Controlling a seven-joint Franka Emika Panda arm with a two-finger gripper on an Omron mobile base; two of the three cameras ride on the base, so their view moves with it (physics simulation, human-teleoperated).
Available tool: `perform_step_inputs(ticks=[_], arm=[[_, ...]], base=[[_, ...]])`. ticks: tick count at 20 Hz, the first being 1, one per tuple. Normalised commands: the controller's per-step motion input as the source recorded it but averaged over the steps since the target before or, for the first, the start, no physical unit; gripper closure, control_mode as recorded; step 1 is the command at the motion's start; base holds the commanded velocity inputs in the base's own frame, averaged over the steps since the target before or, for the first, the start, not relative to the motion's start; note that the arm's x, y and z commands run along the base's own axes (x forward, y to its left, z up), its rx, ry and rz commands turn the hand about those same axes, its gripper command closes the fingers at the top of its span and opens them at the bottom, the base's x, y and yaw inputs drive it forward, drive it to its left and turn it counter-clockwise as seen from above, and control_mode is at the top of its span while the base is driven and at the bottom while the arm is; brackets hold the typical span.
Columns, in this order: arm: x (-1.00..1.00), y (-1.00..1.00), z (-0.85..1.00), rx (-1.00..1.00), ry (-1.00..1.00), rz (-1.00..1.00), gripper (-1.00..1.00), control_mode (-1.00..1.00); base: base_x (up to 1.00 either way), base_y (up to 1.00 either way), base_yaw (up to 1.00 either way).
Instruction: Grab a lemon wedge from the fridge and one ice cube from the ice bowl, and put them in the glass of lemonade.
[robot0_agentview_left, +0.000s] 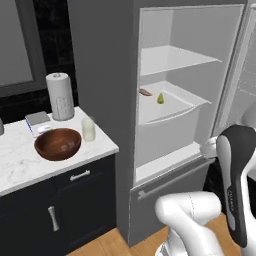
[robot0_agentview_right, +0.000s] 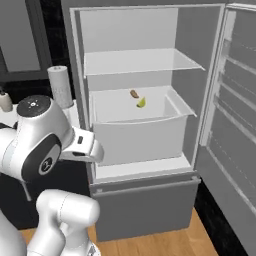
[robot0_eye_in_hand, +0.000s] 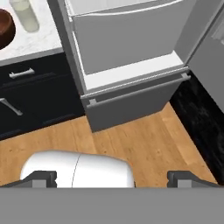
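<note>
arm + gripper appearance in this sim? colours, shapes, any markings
The arm has glossy white rounded links with dark grey to black joint covers; one round dark cap carries small light dots, and a dark panel bears a faint circular mark. No cables visible. The gripper has two small dark grey blocky fingers.

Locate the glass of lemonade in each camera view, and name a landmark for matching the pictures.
Left base view: glass of lemonade on the counter, just right of the ice bowl.
Right base view: not in it.
Hand view: top left corner, beside the bowl.
Shared landmark: the open fridge with its white drawer.
</note>
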Motion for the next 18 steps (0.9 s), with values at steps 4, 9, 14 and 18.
perform_step_inputs(ticks=[4,9,14,18], arm=[[0.00,0.00,0.00,0.00,0.00,0.00,-1.00,1.00],[0.00,0.00,0.00,0.00,0.00,0.00,-1.00,1.00],[0.00,0.00,0.00,0.00,0.00,0.00,-1.00,1.00],[0.00,0.00,0.00,0.00,0.00,0.00,-1.00,1.00]], base=[[0.57,-0.66,0.37],[0.57,-0.55,0.34],[0.64,-0.29,0.40],[0.59,-0.43,0.37]])
